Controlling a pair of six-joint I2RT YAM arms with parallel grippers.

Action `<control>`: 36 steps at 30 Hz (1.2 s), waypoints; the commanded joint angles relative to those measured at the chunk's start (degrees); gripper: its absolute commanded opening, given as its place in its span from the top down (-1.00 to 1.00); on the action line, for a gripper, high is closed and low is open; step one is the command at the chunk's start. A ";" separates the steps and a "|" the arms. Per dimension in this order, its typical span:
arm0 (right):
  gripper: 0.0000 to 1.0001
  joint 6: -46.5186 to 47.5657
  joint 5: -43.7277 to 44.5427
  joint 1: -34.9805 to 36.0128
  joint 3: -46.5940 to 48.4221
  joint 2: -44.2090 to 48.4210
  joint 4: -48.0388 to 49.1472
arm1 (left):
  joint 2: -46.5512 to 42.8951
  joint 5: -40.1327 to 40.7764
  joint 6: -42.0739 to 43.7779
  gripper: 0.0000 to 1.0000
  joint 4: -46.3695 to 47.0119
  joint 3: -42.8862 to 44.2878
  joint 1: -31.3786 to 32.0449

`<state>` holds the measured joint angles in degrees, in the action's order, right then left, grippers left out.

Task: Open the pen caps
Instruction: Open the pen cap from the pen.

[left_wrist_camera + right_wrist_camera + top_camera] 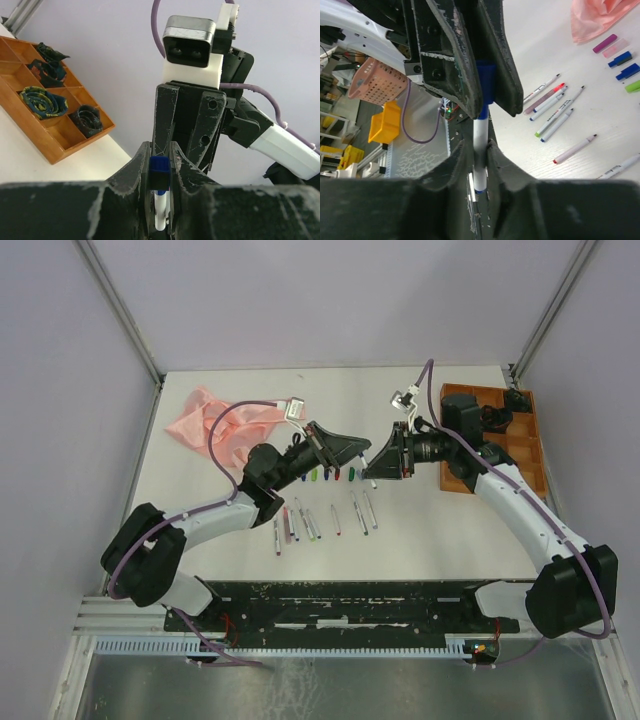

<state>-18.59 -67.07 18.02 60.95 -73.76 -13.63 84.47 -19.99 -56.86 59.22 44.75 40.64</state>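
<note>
a white table [440, 540] carries everything. the left arm [210, 520] and right arm [520, 500] reach in from the near edge and meet nose to nose over the middle of it. a compartmented wooden tray [527, 452] sits at the far right, with dark coiled rolls [44, 100] in its cells. a crumpled pink cloth [205, 420] lies at the far left.

the left gripper [159, 150] has its jaws pressed together on the blue cap [485, 80]. the right gripper [479, 145] faces it with its jaws pinching the white barrel of the blue-capped pen [480, 125] just below that cap. the pen hangs above the table between the two sets of fingers. the cap sits at the barrel's end, and whether it is fully seated cannot be told.

on the table beneath and toward the near side, a loose scatter of uncapped pens [300, 525] lies roughly side by side, with red and green tips showing. beyond them toward the cloth a short row of loose caps [622, 59] lies apart from the barrels. they are purple, blue and green.
</note>
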 commanded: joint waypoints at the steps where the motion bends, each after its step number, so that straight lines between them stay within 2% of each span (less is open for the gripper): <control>1: 0.58 1.64 0.99 1.02 3.13 0.26 -0.60 | -1.74 0.97 7.26 0.94 -0.83 3.12 0.31; 3: 0.97 1.97 0.91 1.40 3.75 -0.63 -1.58 | -2.58 2.38 10.15 0.94 -2.22 4.01 0.08; 4: 1.00 1.83 0.64 1.40 3.80 -0.94 -1.73 | -3.00 3.21 11.42 0.94 -3.01 4.61 -0.24; 7: 1.00 1.67 0.34 1.59 3.68 -1.79 -1.77 | -3.45 4.16 12.73 0.95 -4.10 7.49 -3.58; 13: 1.00 0.53 -0.04 2.21 2.77 -3.18 -0.09 | -1.27 2.06 6.45 0.94 -1.23 15.78 -13.54; 20: 1.00 1.34 0.09 2.72 3.23 -4.58 -1.44 | -2.37 5.22 12.75 0.94 -8.04 23.77 -16.55; 25: 1.00 6.62 1.59 2.59 4.48 -3.63 -6.02 | -6.18 5.58 14.13 0.94 -10.57 21.19 -16.66; 31: 1.00 15.73 5.26 1.24 6.11 -1.32 -12.69 | -12.19 6.07 12.23 0.94 -11.73 12.48 -16.55; 36: 1.00 19.11 6.56 -0.71 6.90 -0.03 -15.37 | -17.03 6.87 9.45 0.94 -12.12 5.20 -15.82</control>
<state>-4.99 -62.19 18.76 64.47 -76.58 -26.26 71.55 -14.94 -46.19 46.72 53.82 24.14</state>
